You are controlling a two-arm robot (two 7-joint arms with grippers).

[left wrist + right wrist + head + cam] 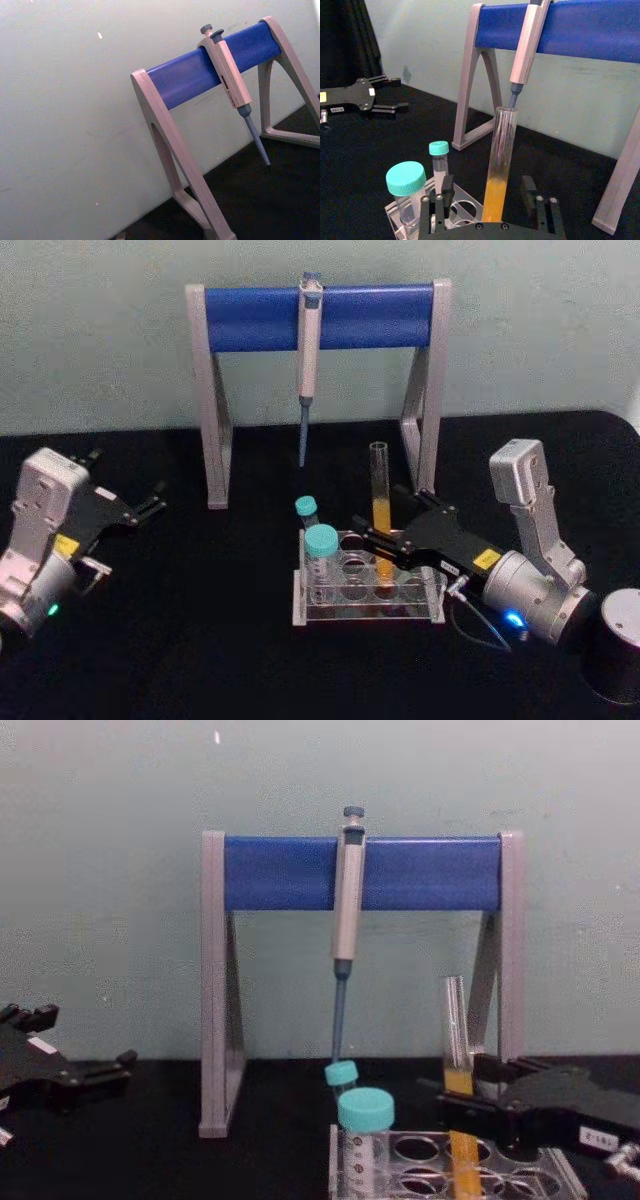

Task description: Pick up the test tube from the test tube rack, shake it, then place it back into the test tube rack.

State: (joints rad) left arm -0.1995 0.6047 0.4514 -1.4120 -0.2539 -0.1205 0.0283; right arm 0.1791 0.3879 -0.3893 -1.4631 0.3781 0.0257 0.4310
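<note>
Head view, right of centre: the right gripper [378, 540] reaches in from the lower right over the rack [368, 618], its black fingers spread to either side of the tube [381, 502] at the level where the orange-yellow liquid begins. In the right wrist view the fingers [447, 189] stand apart from the glass, with dark gaps on both sides, so the gripper is open around the tube and has just let go of it. I judge it is lined up this way because it has just put the tube back in its hole and opened to release it, and that it will next draw away. The tube stands nearly upright in a hole near the middle of the rack, its open mouth well above the gripper; keeping it upright matters because it has no cap and the liquid could spill. At the left end of the rack, two teal-capped tubes [320, 545] stand clear of the fingers, so the way back out to the right avoids them. Behind, in the upper middle of the frame, a pipette [309, 350] hangs from the blue bar of a stand [214, 400], its tip near the line of the tube's mouth in the right wrist view. At the left edge, the left gripper [150, 508] sits low over the dark table [200, 640], well apart from the rack, fingers open and empty, parked out of the way.
</note>
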